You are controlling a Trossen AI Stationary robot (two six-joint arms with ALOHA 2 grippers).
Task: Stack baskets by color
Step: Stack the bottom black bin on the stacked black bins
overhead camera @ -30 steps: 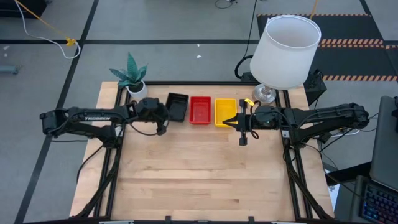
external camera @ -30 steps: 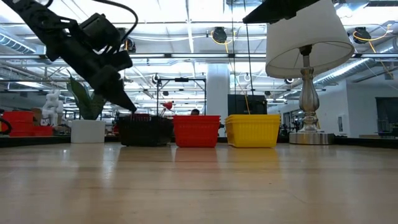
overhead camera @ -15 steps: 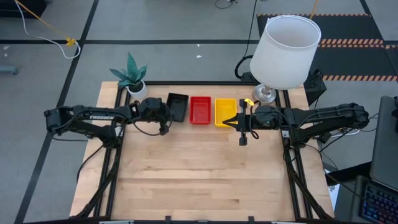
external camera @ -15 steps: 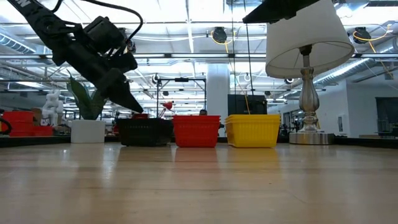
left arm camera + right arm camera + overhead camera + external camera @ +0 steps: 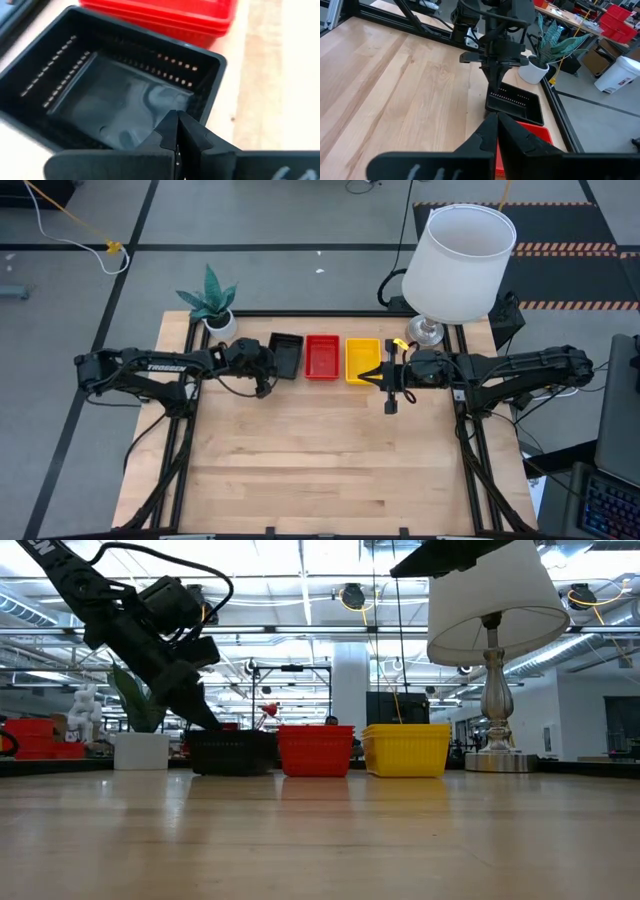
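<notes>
Baskets of slotted plastic stand in three stacks in a row along the far side of the pale wooden table (image 5: pixel 300 470): the black basket stack (image 5: pixel 286 352) nearest the left arm, the red basket stack (image 5: pixel 322 356) in the middle, and the yellow basket stack (image 5: pixel 362 360) nearest the right arm. The red and yellow stacks stand just beside each other.

The left gripper (image 5: pixel 266 372) hangs tilted over the near left corner of the black stack, its two dark fingers (image 5: pixel 172 132) pressed together and holding nothing; from its own wrist camera the tips show above the black basket's inner wall.

The right gripper (image 5: pixel 369 376) waits at the near right corner of the yellow stack, pointing across the row toward the left arm, its fingers (image 5: pixel 492 131) likewise closed tight and empty.

A small green plant in a white pot (image 5: pixel 213 304) stands at the far left corner, and a white lampshade on a shiny silver base (image 5: pixel 457 262) stands at the far right corner.
</notes>
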